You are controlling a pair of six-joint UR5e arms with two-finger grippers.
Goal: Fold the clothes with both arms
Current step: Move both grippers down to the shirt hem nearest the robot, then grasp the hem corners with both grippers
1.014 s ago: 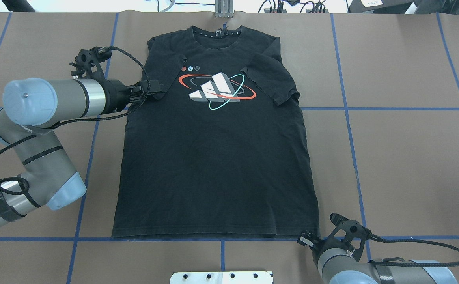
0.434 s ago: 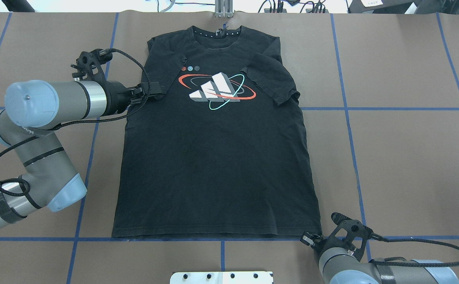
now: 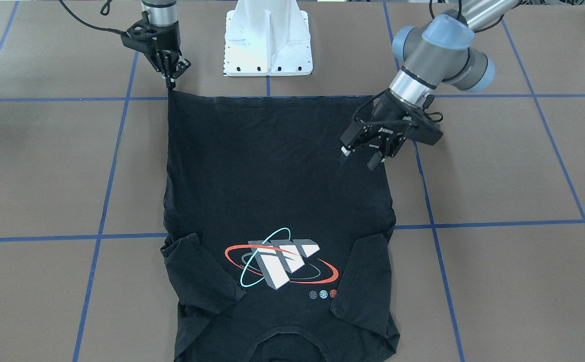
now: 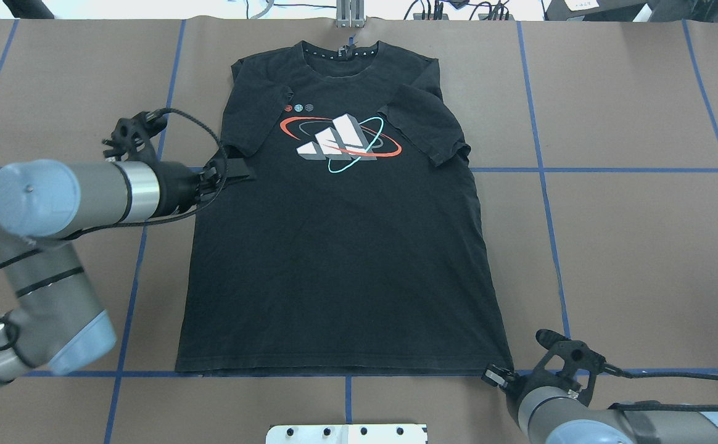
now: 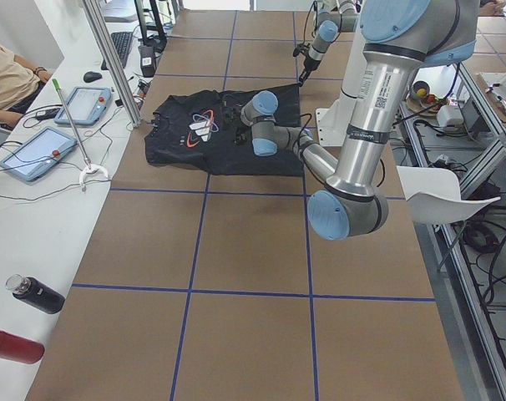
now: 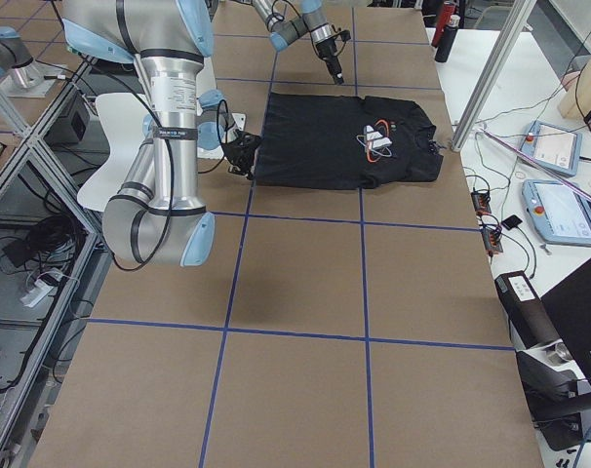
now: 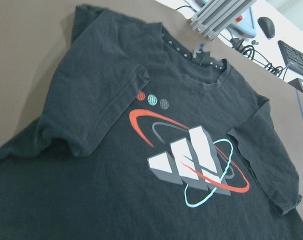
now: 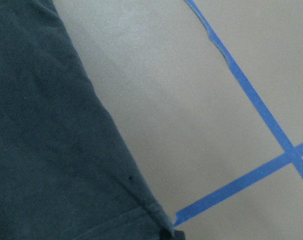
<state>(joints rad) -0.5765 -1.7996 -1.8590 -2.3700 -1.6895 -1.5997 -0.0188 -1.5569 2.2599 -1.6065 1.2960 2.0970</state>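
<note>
The near-right hem corner of the T-shirt (image 3: 277,176) lies at the tips of your right gripper (image 3: 171,83), grip indiscernible; the left gripper (image 3: 357,160), fingers spread, hovers over its left edge.

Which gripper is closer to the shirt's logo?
Left. The left gripper is over the shirt edge, beside the logo; the right gripper is at the far hem corner.

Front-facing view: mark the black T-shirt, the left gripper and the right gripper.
black T-shirt (image 3: 272,166): front-facing view, plain cloth mid-body
left gripper (image 3: 357,162): front-facing view, between open fingertips
right gripper (image 3: 171,84): front-facing view, fingertips at hem corner
</note>
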